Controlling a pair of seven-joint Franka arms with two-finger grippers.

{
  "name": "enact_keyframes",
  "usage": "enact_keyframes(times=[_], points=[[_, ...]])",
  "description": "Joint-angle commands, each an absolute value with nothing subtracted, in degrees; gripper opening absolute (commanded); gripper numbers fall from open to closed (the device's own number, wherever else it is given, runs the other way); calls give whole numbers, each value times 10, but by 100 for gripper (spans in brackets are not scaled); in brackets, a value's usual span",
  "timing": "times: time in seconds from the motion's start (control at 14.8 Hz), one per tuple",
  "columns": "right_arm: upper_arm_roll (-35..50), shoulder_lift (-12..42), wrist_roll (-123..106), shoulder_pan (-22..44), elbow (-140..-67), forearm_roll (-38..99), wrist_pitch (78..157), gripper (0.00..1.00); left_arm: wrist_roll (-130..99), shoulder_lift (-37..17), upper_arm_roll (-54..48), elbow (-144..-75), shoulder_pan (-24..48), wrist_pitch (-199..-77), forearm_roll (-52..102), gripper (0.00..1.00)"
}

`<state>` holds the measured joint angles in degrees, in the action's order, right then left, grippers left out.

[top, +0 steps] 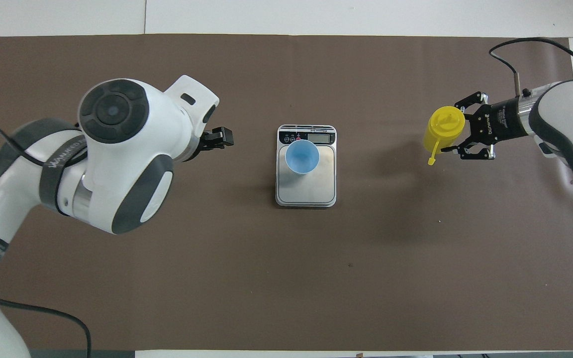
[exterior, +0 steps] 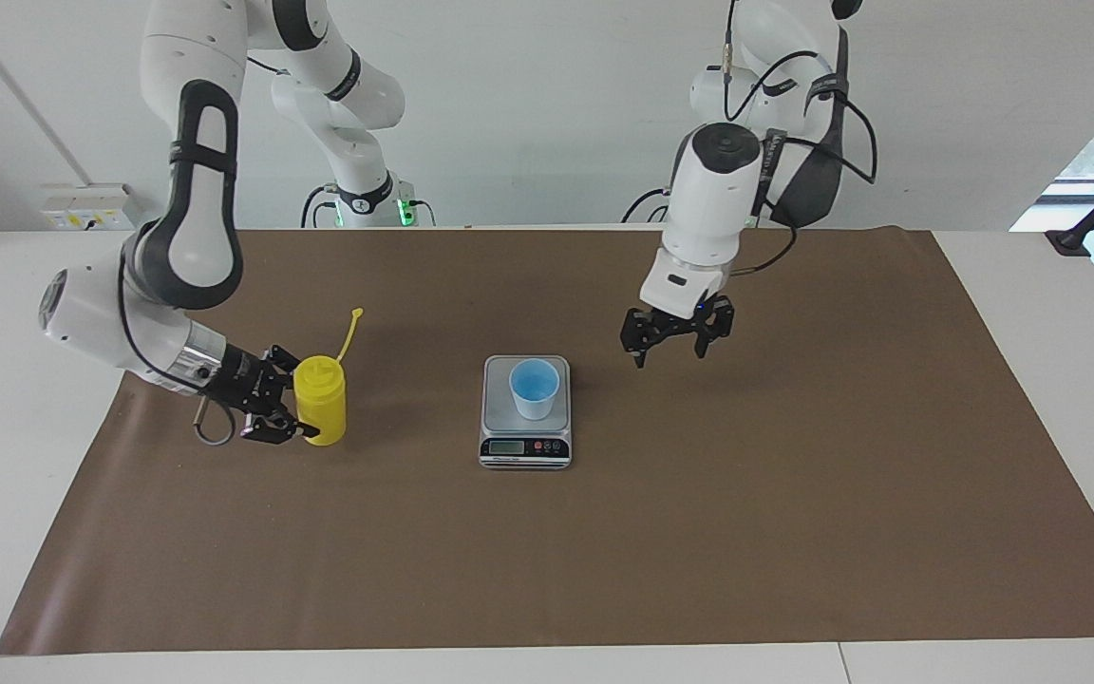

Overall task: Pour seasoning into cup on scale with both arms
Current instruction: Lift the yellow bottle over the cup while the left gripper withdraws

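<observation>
- Grasping step: right hand (exterior: 283, 407) clenched around the seasoning (exterior: 321, 399) near the right arm's desk edge, holding it above the desk.
- Left hand (exterior: 675, 344) hangs released beside the scale (exterior: 526, 446) and cup (exterior: 534, 389).
- Next: keep lifting.

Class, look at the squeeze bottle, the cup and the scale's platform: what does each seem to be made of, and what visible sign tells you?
Squeeze bottle: probably soft plastic, an even opaque yellow with a thin bendy cap strap.
Cup: likely plastic or coated paper; thin wall, matte pale blue outside, brighter blue inside.
Scale platform: silver-grey with a dull sheen, perhaps brushed metal or metallic-finish plastic; the front strip looks like black plastic.
</observation>
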<state>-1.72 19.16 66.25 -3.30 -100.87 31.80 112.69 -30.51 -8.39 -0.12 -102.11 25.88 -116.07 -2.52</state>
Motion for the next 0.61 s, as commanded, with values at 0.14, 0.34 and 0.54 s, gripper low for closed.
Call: enact_keyframes(times=[0.14, 0.34, 0.54], points=[[-16, 171, 806, 71, -984, 123, 1139, 0, -174, -13, -6, -1041, 171, -1088, -31, 100], [-15, 171, 862, 136, -977, 5, 1135, 0, -98, 9, -3, -1029, 122, -1047, 7, 100], [-15, 171, 867, 168, -977, -44, 1133, 0, -56, 15, -1, -1002, 94, -997, 11, 100]])
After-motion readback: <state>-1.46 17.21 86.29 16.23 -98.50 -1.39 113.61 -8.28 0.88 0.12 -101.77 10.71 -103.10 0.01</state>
